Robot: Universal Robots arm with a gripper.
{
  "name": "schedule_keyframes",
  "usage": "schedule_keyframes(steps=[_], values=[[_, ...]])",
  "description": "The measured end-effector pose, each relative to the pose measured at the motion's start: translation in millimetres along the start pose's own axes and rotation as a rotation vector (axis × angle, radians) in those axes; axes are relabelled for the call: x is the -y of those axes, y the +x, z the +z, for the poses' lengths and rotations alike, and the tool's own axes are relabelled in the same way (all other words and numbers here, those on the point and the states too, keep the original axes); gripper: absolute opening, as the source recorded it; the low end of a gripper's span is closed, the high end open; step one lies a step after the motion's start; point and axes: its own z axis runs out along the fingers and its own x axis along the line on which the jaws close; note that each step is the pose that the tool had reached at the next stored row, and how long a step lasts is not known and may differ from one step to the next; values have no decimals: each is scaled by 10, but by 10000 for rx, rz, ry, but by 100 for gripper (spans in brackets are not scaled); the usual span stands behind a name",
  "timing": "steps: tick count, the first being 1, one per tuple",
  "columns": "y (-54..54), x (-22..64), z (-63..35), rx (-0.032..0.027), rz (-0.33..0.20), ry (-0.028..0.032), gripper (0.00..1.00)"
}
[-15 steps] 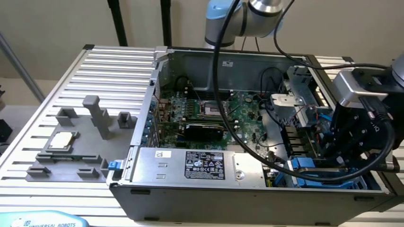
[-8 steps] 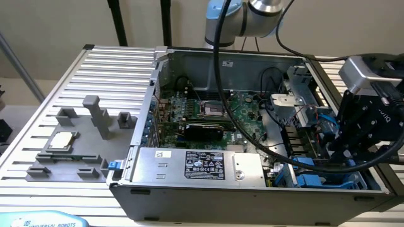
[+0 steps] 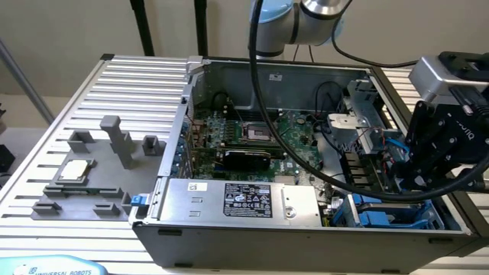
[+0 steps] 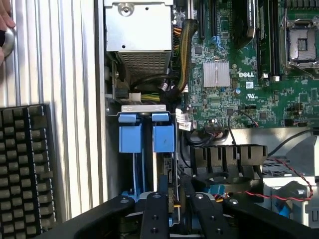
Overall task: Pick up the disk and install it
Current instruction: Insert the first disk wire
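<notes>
Jaws: in the wrist view the two black fingers (image 4: 154, 219) of the gripper (image 4: 175, 215) stand close together with a thin vertical edge between them, seemingly the disk seen edge-on, though I cannot tell for sure whether it is clamped.
Disk: a narrow strip with blue rail ends (image 4: 168, 186) runs from the fingertips down into the drive bay; its flat face and label are hidden.
Drive bay: at the case's front corner, two blue carrier tabs (image 4: 130, 134) sit side by side beneath a small silver bracket (image 4: 143, 108); the fingers reach in just beside the tab nearer the motherboard.
Arm pose: in the exterior view the gripper (image 3: 428, 172) hangs at about 3 o'clock, lowered over the bay (image 3: 382, 215) by the case's wall at the exterior view's right, its grey wrist block (image 3: 439, 77) above and a black cable (image 3: 264, 103) looping down across the motherboard.
Computer case: lies open on its side on the slatted metal counter (image 3: 130, 86), power supply (image 3: 237, 200) with black label at 6 o'clock, motherboard (image 3: 252, 137) near centre.
Fixture: a grey holder plate (image 3: 84, 183) at 9 o'clock carries a small square silver chip (image 3: 74, 169).
Other: a keyboard (image 4: 25, 164) lies on the counter beside the case; a person's fingertips (image 4: 5, 20) touch a round knob at the counter's edge.
</notes>
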Motion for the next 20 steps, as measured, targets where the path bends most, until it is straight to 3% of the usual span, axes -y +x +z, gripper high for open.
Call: schedule_keyframes(steps=[8, 15, 20], values=[[-27, -78, -193, 7, -2, 12, 25], [-188, -88, -193, 5, 5, 24, 25], [-207, -70, -156, -71, 48, 31, 25]])
